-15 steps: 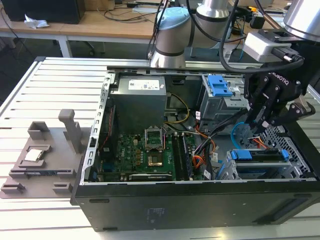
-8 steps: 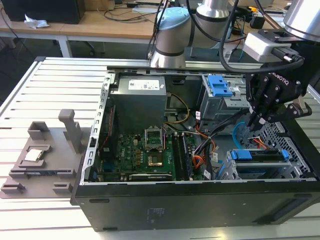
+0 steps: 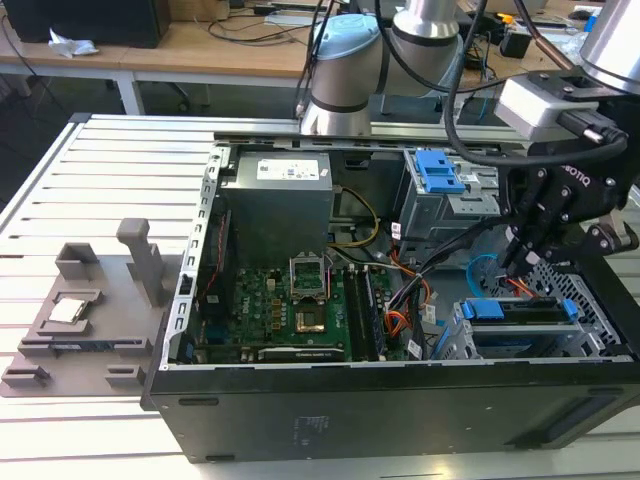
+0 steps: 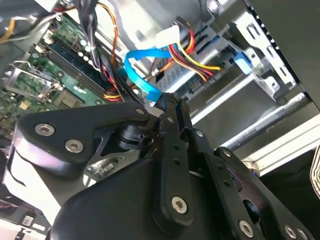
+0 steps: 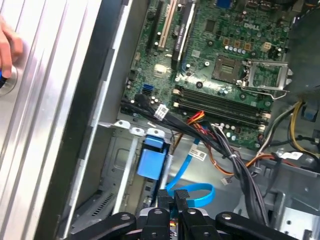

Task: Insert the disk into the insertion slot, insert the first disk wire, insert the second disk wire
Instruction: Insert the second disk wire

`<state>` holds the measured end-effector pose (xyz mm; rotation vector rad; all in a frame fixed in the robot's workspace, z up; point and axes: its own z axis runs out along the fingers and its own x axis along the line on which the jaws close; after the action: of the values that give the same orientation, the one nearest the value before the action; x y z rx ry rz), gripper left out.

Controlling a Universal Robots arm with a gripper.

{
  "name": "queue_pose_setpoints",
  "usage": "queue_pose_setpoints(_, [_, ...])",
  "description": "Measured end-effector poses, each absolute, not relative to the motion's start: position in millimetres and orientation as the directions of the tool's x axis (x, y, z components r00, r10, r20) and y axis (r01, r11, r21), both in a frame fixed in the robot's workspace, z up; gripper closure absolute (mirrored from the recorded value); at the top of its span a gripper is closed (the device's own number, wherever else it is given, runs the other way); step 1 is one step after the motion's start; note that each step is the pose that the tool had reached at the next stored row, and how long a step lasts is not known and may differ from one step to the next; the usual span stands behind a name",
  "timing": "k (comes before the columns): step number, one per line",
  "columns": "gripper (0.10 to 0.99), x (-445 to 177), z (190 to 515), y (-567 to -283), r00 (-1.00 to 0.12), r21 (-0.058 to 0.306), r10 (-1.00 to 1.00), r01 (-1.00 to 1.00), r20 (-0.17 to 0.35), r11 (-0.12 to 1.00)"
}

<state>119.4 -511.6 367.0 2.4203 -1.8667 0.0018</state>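
Observation:
The disk (image 3: pixel 520 322) lies in its blue carrier (image 3: pixel 486 310) inside the insertion slot (image 3: pixel 450 342), the silver perforated bay at the case's front corner on the exterior view's right. My gripper (image 3: pixel 515 262) hangs just above the bay. In both wrist views its fingers are closed on the end of a thin blue disk wire (image 4: pixel 137 70), which loops beside the gripper (image 5: pixel 172 196) as a flat blue band (image 5: pixel 202 192). The carrier's blue tab (image 5: pixel 150 160) sits just ahead of the fingertips (image 4: pixel 170 102). A white plug on red, yellow and black wires (image 4: pixel 167 36) hangs near the bay.
The open case holds a green motherboard (image 3: pixel 300 300), a grey power supply (image 3: pixel 280 195) and a taller grey cage with a blue latch (image 3: pixel 438 172). Black cable bundles (image 5: pixel 235 160) cross beside the bay. A grey fixture (image 3: pixel 90 310) lies on the slatted table. A person's hand (image 5: pixel 7 45) rests outside the case.

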Motion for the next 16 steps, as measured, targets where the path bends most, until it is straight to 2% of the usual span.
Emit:
queue_pose_setpoints(3, [0.922, 119.5, 367.0, -520.0, 0.254, 0.066, -0.966, -0.966, 0.053, -0.25])
queue_pose_setpoints(12, [0.922, 119.6, 366.8, -520.2, 0.141, 0.067, -0.989, -0.988, 0.053, -0.137])
queue_pose_setpoints(16, [0.922, 119.7, 366.8, -520.2, 0.133, 0.067, -0.99, -0.989, 0.053, -0.129])
